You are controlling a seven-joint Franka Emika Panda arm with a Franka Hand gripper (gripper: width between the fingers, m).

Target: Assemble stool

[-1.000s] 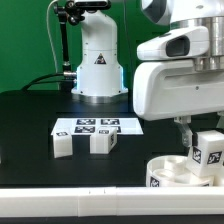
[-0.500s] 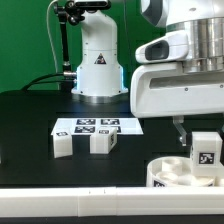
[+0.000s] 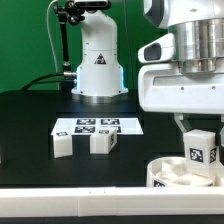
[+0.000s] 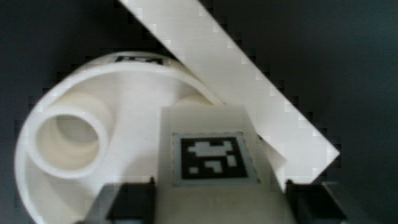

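Note:
My gripper (image 3: 199,132) is shut on a white leg block (image 3: 203,152) with a black-and-white tag and holds it standing in the round white seat disc (image 3: 168,173) at the exterior view's lower right. In the wrist view the leg block (image 4: 214,150) sits between my two dark fingers (image 4: 125,202), with my gripper (image 4: 217,206) closed around it. The seat disc (image 4: 80,125) with its round hole lies below and beside the block. Two more leg blocks (image 3: 63,143) (image 3: 102,141) rest on the table at the exterior view's left.
The marker board (image 3: 97,126) lies flat behind the two loose leg blocks. A long white edge rail (image 3: 70,193) runs along the table's front and crosses the wrist view (image 4: 231,80) diagonally. The arm's base (image 3: 97,65) stands at the back.
My gripper has shifted a little toward the exterior view's left with the leg block, and the block now stands more upright, at the same height in the seat disc.

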